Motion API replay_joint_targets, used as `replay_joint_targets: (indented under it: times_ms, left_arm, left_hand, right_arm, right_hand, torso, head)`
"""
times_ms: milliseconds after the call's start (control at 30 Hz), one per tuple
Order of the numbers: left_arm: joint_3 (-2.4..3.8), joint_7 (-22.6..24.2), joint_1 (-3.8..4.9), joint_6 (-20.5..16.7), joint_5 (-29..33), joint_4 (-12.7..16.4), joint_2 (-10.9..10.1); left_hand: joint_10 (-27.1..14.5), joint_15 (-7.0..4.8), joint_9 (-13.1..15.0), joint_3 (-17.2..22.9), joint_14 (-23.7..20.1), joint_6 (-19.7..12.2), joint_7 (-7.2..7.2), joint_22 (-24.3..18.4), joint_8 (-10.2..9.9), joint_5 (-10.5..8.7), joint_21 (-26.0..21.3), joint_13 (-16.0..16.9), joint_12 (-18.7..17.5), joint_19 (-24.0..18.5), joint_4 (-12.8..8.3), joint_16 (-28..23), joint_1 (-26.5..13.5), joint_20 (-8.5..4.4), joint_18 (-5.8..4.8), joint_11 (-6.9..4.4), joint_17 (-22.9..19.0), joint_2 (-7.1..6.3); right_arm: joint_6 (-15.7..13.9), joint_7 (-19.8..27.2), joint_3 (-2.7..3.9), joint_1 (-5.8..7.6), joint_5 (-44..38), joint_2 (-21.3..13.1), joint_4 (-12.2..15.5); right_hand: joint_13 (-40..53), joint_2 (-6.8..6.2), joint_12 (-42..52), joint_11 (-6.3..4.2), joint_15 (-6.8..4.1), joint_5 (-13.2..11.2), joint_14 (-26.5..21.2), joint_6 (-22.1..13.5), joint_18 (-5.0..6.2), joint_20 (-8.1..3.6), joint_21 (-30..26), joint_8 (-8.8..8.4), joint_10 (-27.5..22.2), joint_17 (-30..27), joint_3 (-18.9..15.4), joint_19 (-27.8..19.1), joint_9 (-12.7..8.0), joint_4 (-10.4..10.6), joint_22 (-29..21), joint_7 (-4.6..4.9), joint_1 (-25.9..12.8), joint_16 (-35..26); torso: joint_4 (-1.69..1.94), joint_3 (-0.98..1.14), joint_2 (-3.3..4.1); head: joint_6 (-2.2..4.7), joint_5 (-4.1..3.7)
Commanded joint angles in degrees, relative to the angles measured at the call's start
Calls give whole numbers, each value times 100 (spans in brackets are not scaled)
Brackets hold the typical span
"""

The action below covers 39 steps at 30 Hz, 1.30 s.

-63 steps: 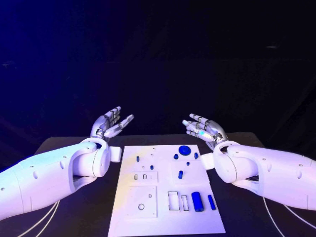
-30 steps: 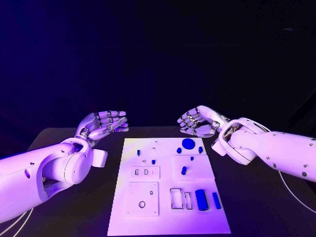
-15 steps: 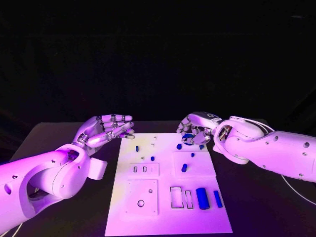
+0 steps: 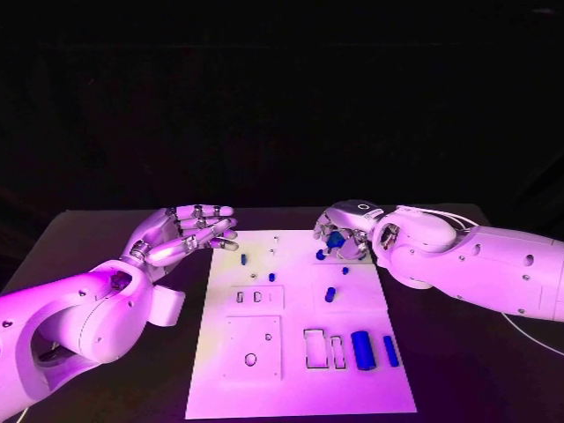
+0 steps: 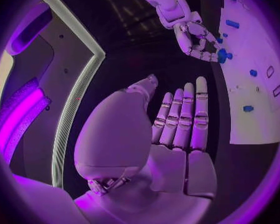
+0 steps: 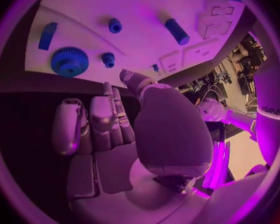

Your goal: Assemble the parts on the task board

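White task board (image 4: 295, 352) lies on the black table (image 4: 460, 352); both robot hands empty, fingers apart.

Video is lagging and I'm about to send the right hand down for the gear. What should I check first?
1. Right hand empty: ok.
2. Right hand above gear: ok.
3. Its fingers touching gear: cannot tell.
4. Gear lying flat on board: ok.
5. Left hand empty: ok.
6. Left hand apart from right hand: ok.
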Motion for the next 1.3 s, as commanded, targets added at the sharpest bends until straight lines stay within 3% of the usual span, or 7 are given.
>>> replay_joint_targets:
  times_ms: [33, 200, 433, 800, 967, 1167, 1300]
  left_arm:
    - [7, 113, 9, 62, 82, 21, 8]
    - [9, 160, 9, 14, 132, 31, -3]
    - [13, 175, 9, 5, 167, 51, -16]
    - [22, 155, 10, 56, 210, 22, -24]
    - [23, 144, 10, 75, 219, 7, -21]
    - [23, 136, 9, 81, 225, -17, -20]
    - [23, 132, 9, 86, 227, -25, -18]
  left_hand:
    - [40, -5, 13, -7, -52, -27, 170, 24, -10, -23, 71, 7, -26, -22, -36, 60, -36, 9, -4, 22, 31, 19]
    - [77, -14, 23, -2, -57, -1, 165, 58, 5, -22, 128, 12, -20, -30, -54, 108, -29, 4, 0, 15, 77, 31]
    - [81, -15, 25, 2, -61, 3, 164, 67, 7, -22, 143, 13, -22, -35, -59, 119, -26, 3, 1, 14, 88, 37]
    - [83, -16, 26, 9, -69, 4, 168, 76, 6, -22, 157, 12, -25, -42, -66, 129, -20, 2, 1, 15, 100, 43]
    - [80, -14, 26, 11, -77, 2, 175, 83, 5, -23, 168, 11, -30, -50, -66, 136, -25, 2, -1, 18, 109, 48]
    - [79, -13, 26, 12, -81, 1, 177, 86, 4, -23, 173, 10, -32, -54, -67, 139, -25, 2, -1, 20, 113, 50]
    - [79, -13, 26, 12, -81, 1, 177, 86, 4, -23, 173, 10, -32, -54, -67, 139, -25, 2, -1, 20, 113, 50]
  right_arm:
    - [219, -241, 3, -12, -356, 28, -20]
    - [235, -283, 3, -34, -399, 82, -77]
    - [293, -321, 3, -54, -447, 149, -198]
    - [457, -358, 3, -93, -484, 202, -215]
    - [547, -369, 2, -106, -493, 204, -231]
    - [591, -357, 2, -126, -496, 207, -223]
    - [621, -352, 1, -133, -497, 210, -216]
  right_hand:
    - [4, -31, -13, -12, 5, -9, 157, -45, -101, 0, 100, -22, -46, 108, -36, 59, 15, 10, 136, 0, 46, 127]
    - [4, -20, -18, -10, 8, -5, 160, -58, -120, 6, 197, -26, -53, 191, -38, 86, 27, 22, 270, -2, 68, 238]
    - [-5, -32, -27, 2, 18, 6, 114, -81, -100, 17, 145, -38, -125, 117, -64, 27, 34, 28, 192, 4, 82, 204]
    - [6, 35, -8, 8, 18, 29, 149, -6, -147, 37, 338, 4, -93, 317, -33, 118, 69, 61, 467, 19, 106, 417]
    - [5, 38, -11, 9, 20, 30, 144, 8, -148, 41, 343, 11, -97, 307, -27, 116, 75, 62, 474, 17, 112, 419]
    - [10, 66, 0, 3, 16, 35, 142, 63, -156, 48, 386, 41, -59, 346, 5, 130, 97, 79, 534, 11, 118, 473]
    - [21, 100, 15, -11, 5, 47, 146, 167, -178, 50, 480, 101, 53, 418, 90, 172, 140, 91, 671, 3, 143, 570]
  torso:
    - [37, -14, 37]
    - [43, -16, 60]
    - [76, -36, 71]
    - [91, -36, 94]
    - [105, -53, 103]
    - [105, -44, 115]
    - [116, -53, 122]
  head:
    - [34, -22]
    - [59, -13]
    - [7, -44]
    - [23, -37]
    - [24, -39]
    - [38, -37]
    - [43, -50]
